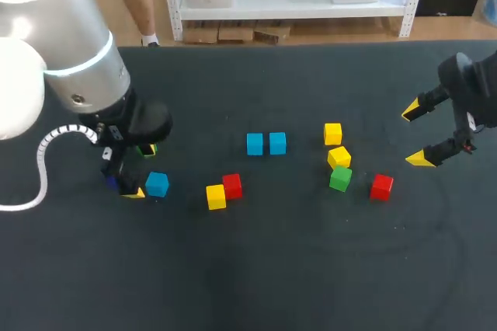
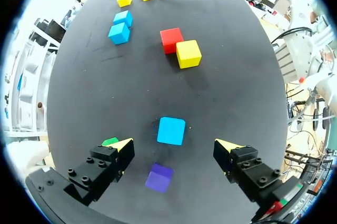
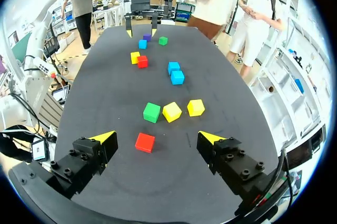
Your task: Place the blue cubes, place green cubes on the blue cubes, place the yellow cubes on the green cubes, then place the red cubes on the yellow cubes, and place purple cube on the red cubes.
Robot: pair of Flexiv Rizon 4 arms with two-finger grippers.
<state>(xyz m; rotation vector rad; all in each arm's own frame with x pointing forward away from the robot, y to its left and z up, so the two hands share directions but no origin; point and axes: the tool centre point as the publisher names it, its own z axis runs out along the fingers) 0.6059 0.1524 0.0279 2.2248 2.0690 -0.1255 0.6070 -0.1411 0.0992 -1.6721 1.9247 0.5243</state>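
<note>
My left gripper stands open low over the table's left side. A blue cube lies just ahead of its tips, a purple cube between its fingers, and a green cube half hidden beside one finger. Two blue cubes sit side by side mid-table. A yellow cube touches a red cube. At the right, my right gripper hangs open above a red cube. Nearby are a green cube and two yellow cubes.
The black table has a wide bare stretch along its front. The left arm's white body and its cable cover the far left corner.
</note>
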